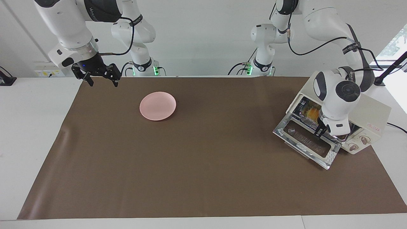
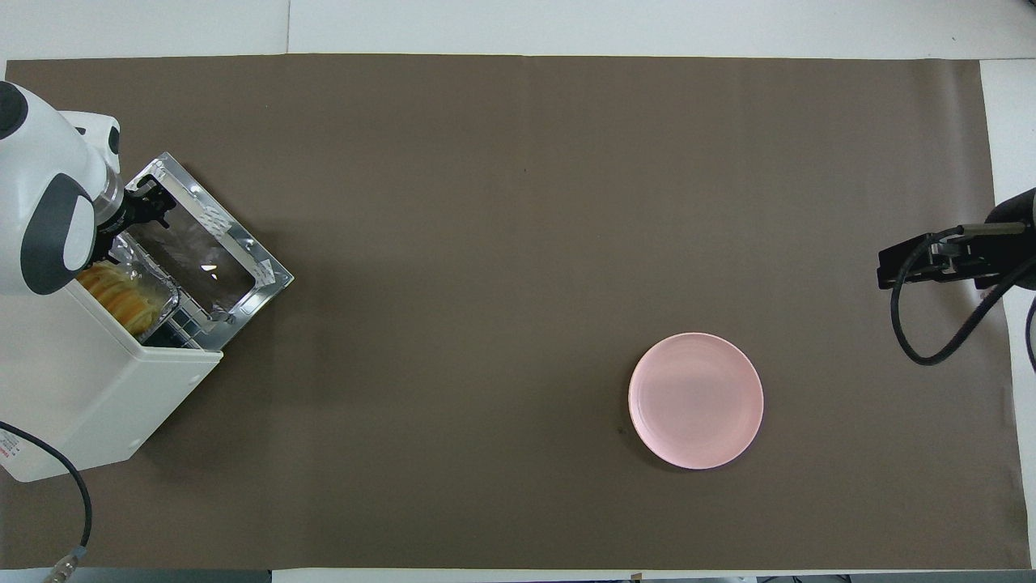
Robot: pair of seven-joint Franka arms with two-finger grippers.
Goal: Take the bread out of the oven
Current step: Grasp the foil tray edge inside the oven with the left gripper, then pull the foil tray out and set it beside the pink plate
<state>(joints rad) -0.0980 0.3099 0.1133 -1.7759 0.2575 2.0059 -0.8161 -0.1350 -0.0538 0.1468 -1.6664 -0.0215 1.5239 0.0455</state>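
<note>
The cream-white oven (image 1: 376,113) (image 2: 89,380) stands at the left arm's end of the table. Its glass door (image 1: 305,141) (image 2: 202,243) is dropped open flat. Inside, the golden bread (image 1: 313,112) (image 2: 121,295) lies in a crinkled foil tray (image 2: 158,283), partly hidden by my left arm. My left gripper (image 1: 319,132) (image 2: 139,212) is down at the oven's mouth, at the tray's front edge by the door's hinge. My right gripper (image 1: 102,82) waits open and empty, raised over the brown mat's edge at the right arm's end.
A pink plate (image 1: 157,106) (image 2: 696,400) sits empty on the brown mat (image 1: 203,165), toward the right arm's end. The oven's two knobs (image 1: 357,143) face away from the robots. A black cable (image 2: 48,470) trails from the oven.
</note>
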